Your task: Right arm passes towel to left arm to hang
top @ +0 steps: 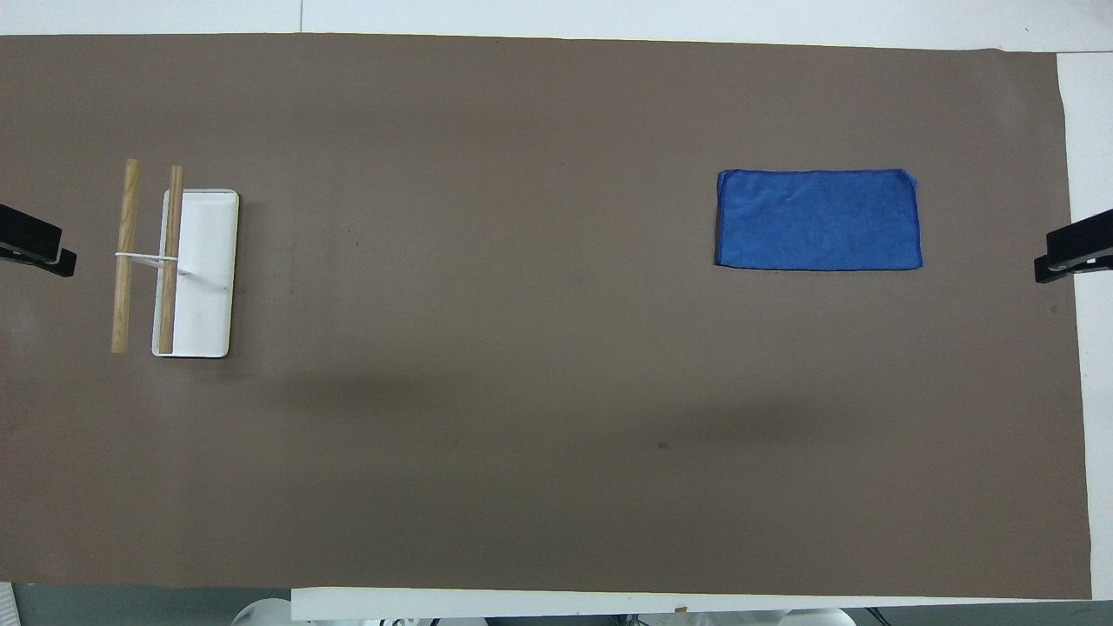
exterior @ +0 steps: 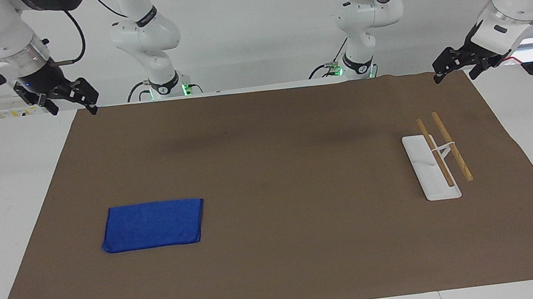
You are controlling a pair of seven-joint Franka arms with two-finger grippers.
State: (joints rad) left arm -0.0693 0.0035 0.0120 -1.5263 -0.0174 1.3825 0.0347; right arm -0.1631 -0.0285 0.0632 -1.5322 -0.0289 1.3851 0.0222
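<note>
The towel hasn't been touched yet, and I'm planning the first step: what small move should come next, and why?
Probably the right gripper should come down over the towel to grasp it. The towel lies flat and folded on the brown mat at the right arm's end, both grippers hang open and empty, and the rack stands at the left arm's end, where the left gripper waits.
</note>
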